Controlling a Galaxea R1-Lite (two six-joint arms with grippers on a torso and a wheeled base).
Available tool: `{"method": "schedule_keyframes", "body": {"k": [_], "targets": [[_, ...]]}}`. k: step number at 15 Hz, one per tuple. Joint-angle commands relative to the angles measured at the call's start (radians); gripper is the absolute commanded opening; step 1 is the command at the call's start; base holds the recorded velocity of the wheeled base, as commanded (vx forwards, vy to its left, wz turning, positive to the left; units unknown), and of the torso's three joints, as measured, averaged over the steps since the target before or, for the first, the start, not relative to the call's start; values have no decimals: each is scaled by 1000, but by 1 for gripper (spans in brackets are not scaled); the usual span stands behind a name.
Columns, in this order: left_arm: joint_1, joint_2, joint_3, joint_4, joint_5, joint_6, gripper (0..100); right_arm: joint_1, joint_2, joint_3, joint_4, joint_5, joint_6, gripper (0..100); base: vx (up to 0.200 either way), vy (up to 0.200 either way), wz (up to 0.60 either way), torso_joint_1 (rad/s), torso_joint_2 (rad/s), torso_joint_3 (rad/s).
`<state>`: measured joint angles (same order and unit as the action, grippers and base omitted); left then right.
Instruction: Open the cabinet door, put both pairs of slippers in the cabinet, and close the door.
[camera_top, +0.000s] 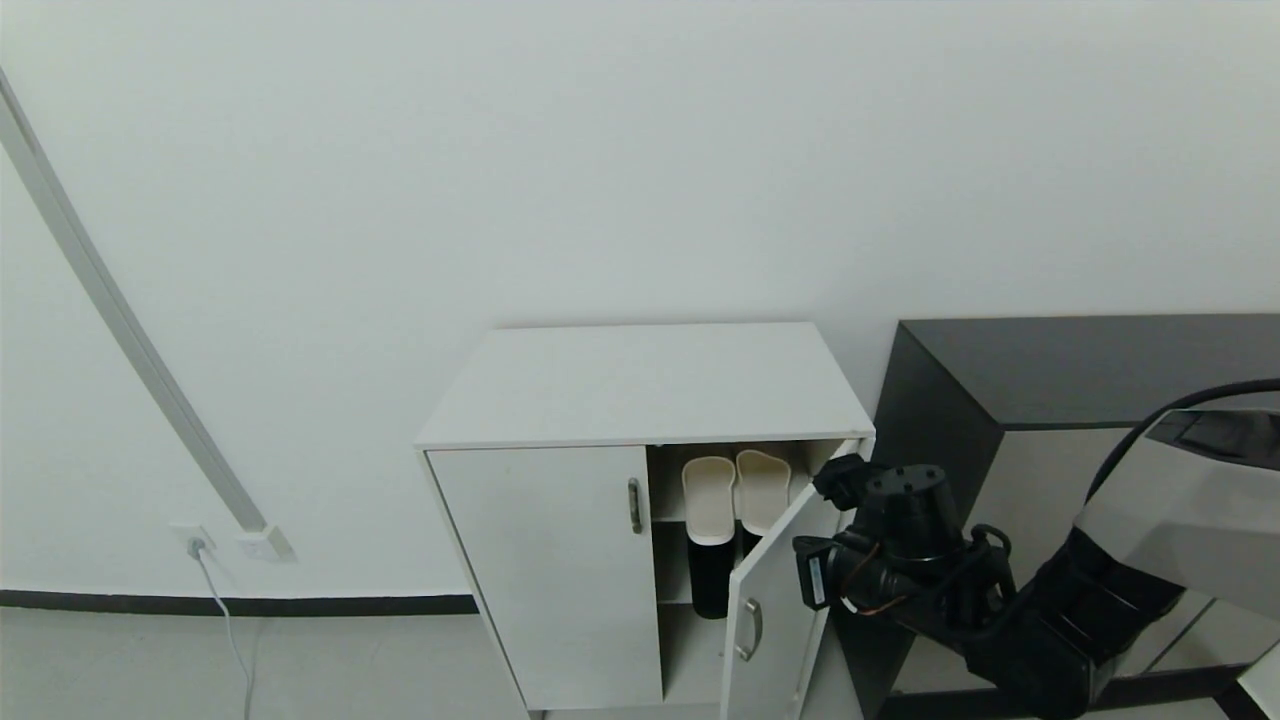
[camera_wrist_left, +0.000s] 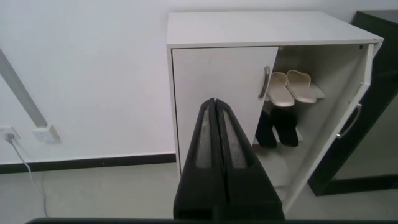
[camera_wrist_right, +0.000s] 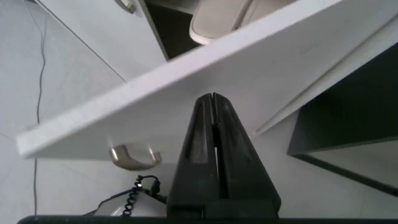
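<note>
Cabinet (camera_top: 640, 385), white and low, stands against the wall, with a dark unit (camera_top: 1080, 360) just beside it at three o'clock. Its left door (camera_top: 545, 570) is shut. Its right door (camera_top: 775, 590) hangs partly open, the free edge swung out toward six o'clock. The right gripper (camera_wrist_right: 214, 98) has its fingers pressed together with nothing between them. Its tips are right at that door's outer face, near the hinge side, at about one o'clock from the door's handle (camera_top: 750, 628); I cannot tell whether they touch. The left gripper (camera_wrist_left: 216, 102) is likewise closed flat on nothing, out in front of the shut door and apart from it. Inside, a cream pair of slippers (camera_top: 735, 495) lies side by side on the upper shelf, with a dark pair (camera_top: 710, 575) on the shelf below at six o'clock. A wall socket (camera_top: 195, 540) sits well off at nine o'clock.
</note>
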<state>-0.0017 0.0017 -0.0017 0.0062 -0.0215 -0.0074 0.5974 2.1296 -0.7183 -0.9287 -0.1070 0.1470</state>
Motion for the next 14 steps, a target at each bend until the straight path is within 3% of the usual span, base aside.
{"method": "schedule_keyframes", "body": {"k": [1, 14], "targets": [[0, 0, 0, 0, 0, 0, 0, 1, 38, -44, -1, 0, 2, 0, 0, 0, 0, 0, 0, 0], [0, 0, 0, 0, 0, 0, 0, -1, 153, -339, 105, -2, -1, 0, 0, 0, 0, 0, 0, 0]]}}
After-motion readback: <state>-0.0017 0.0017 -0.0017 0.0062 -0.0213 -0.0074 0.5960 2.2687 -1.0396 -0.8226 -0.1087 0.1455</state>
